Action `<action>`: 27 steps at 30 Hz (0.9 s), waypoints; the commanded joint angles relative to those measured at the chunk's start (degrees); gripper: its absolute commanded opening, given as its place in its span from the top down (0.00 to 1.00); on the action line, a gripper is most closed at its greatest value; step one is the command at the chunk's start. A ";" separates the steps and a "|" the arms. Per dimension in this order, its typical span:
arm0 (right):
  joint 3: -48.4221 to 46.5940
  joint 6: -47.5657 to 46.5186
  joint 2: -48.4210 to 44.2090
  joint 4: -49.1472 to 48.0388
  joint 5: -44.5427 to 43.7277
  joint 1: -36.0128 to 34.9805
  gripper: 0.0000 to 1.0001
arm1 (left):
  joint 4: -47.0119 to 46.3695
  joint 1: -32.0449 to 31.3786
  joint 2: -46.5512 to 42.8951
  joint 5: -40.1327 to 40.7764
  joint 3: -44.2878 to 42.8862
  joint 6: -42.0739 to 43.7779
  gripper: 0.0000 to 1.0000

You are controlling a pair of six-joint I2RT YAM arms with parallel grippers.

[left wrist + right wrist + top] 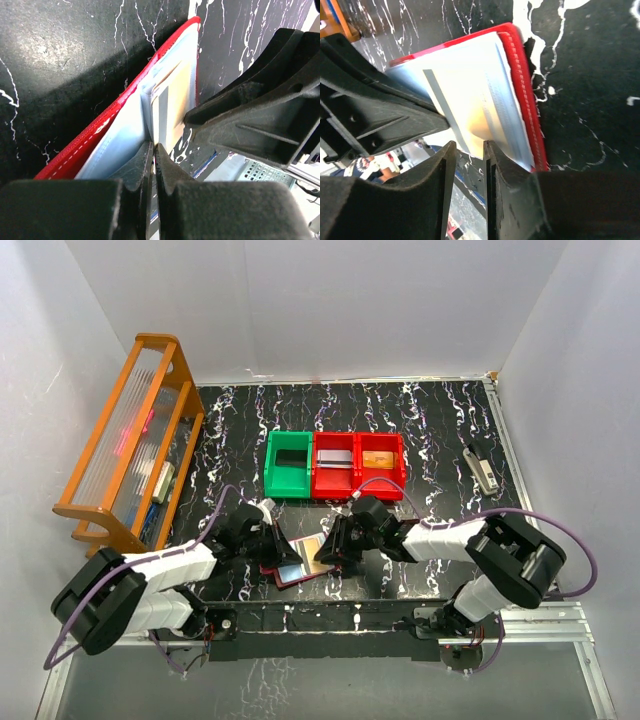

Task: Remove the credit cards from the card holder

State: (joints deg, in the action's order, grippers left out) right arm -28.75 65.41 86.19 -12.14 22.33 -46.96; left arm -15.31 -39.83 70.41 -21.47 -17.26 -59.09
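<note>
The red card holder (297, 562) lies open on the black marble table near the front edge, between my two grippers. My left gripper (272, 548) is at its left side. In the left wrist view this gripper (154, 149) is shut on the thin edge of a pale clear sleeve of the card holder (100, 135). A tan credit card (175, 100) sits in that sleeve. My right gripper (335, 545) is at the holder's right side. In the right wrist view its jaws (469, 146) stand apart, with the credit card's (470, 110) lower edge at the fingertips. The red cover (520, 75) lies underneath.
A green bin (288, 465) and two red bins (335, 468) (382, 462) stand in a row behind the holder. An orange wooden rack (130, 440) fills the left side. A small stapler-like object (482, 468) lies at the right. White walls enclose the table.
</note>
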 commanded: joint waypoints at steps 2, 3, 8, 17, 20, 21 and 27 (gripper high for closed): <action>-1.41 -6.00 -2.99 10.42 -7.54 0.46 0.71 | 3.25 0.54 -3.95 0.96 0.48 1.47 1.00; -1.80 -6.33 -3.43 10.53 -7.14 0.47 0.71 | 3.38 0.55 -3.91 0.93 0.48 1.36 1.00; -3.58 -7.02 -4.02 9.43 -4.63 0.47 0.71 | 7.39 0.59 -4.41 1.89 -1.28 3.00 1.00; -6.97 -7.49 -1.34 3.42 1.57 0.33 0.73 | 15.97 0.53 -6.98 2.19 -2.84 7.80 1.00; -7.81 -7.48 1.05 0.68 3.97 -0.39 0.73 | 16.88 0.55 -7.68 2.14 -2.66 8.37 1.00; -8.05 -7.42 1.85 -0.12 4.53 -0.67 0.73 | 16.85 0.55 -7.81 2.10 -2.54 8.33 1.00; -8.15 -6.04 7.94 -1.87 3.92 -1.12 0.74 | 16.36 0.55 -7.81 1.44 -2.52 8.29 1.00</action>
State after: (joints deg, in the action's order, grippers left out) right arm -35.14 58.65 90.94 -10.09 25.28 -47.66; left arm -0.82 -39.48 63.55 -19.66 -18.46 -51.81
